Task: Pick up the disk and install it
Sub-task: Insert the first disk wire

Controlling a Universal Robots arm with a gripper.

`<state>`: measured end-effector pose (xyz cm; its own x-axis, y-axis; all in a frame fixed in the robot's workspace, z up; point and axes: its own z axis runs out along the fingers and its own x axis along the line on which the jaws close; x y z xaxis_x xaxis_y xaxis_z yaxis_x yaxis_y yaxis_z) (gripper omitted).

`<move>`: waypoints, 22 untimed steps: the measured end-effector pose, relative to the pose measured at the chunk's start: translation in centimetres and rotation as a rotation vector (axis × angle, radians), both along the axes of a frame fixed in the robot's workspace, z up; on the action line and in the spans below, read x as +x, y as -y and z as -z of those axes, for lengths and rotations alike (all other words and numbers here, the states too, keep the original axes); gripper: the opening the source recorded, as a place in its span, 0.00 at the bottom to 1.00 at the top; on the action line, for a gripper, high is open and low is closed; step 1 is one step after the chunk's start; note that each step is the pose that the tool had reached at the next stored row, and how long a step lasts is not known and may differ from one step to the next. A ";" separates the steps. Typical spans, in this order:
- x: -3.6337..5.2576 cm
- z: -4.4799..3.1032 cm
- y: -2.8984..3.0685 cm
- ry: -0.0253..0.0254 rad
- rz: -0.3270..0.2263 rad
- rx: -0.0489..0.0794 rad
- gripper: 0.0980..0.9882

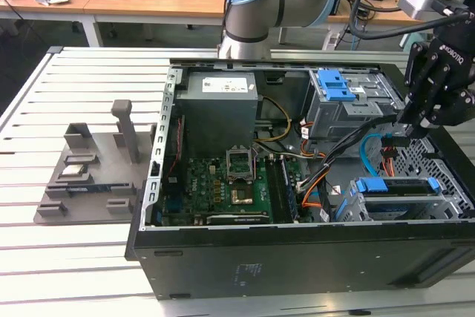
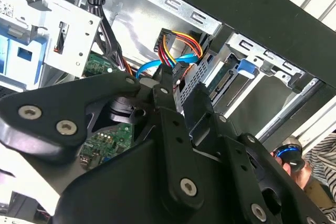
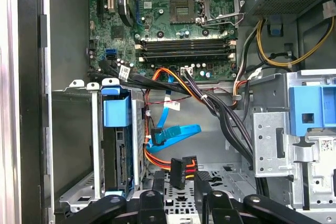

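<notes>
The disk [image 3: 122, 156] stands on edge inside the lower metal drive cage [image 3: 79, 129] of the open computer case, with its blue carrier tab [image 3: 115, 111] at the cage mouth. In the exterior view the disk [image 1: 393, 185] sits in the case's near right corner. My black gripper [image 1: 410, 133] hangs over the case just behind that cage. In both wrist views the gripper [image 3: 181, 184] [image 2: 182, 80] has its fingers part open, short of a black cable connector [image 3: 179, 170] trailing red, orange and yellow wires. A blue flat cable [image 3: 176, 132] lies beside it.
The motherboard [image 1: 223, 183] fills the case floor, with the power supply [image 1: 219, 105] behind it. An upper cage with a blue latch [image 1: 338, 87] stands at the back right. A grey fixture [image 1: 89, 172] rests on the slatted table at the exterior view's left. A person's hand [image 2: 291, 163] is beyond the case.
</notes>
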<state>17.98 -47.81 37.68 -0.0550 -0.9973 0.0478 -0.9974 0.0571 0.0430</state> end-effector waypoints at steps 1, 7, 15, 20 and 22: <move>0.00 0.01 0.00 0.0000 0.000 0.000 0.30; -0.07 0.37 0.00 0.0000 0.000 0.000 0.30; -0.08 0.98 0.00 0.0000 0.000 0.000 0.30; -0.08 1.56 0.00 0.0000 0.000 0.000 0.30; -0.08 1.73 -0.01 0.0000 0.000 0.000 0.30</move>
